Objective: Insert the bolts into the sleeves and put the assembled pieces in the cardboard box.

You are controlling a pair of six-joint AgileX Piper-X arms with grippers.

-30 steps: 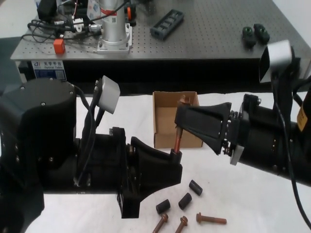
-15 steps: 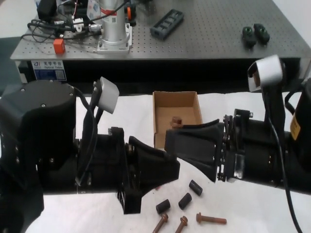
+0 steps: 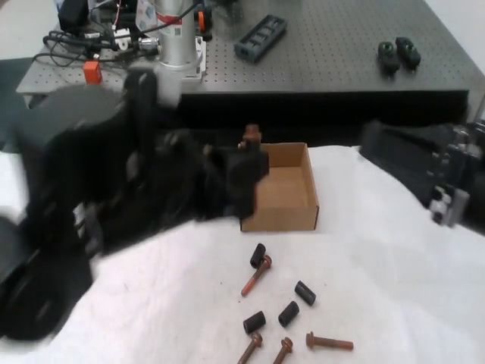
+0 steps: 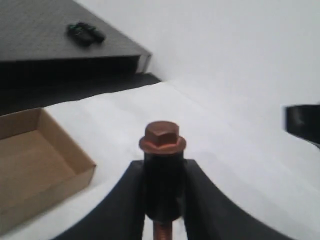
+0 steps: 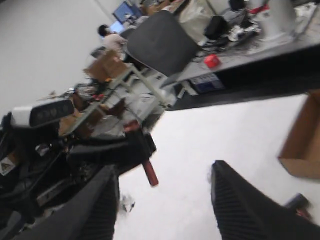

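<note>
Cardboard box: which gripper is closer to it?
Left. The left gripper, holding the sleeved bolt, is right beside the cardboard box; the right gripper sits apart on its other side.

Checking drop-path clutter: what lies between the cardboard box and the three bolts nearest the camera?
High view: on the white cloth, one bolt with a black sleeve by its head, then three more sleeves.

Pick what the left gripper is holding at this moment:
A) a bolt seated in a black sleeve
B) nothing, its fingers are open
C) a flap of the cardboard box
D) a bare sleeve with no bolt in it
A: in the left wrist view, the left gripper is clamped on a black sleeve with a copper bolt through it. The bolt's head sits above the sleeve and its shank pokes out below.
</note>
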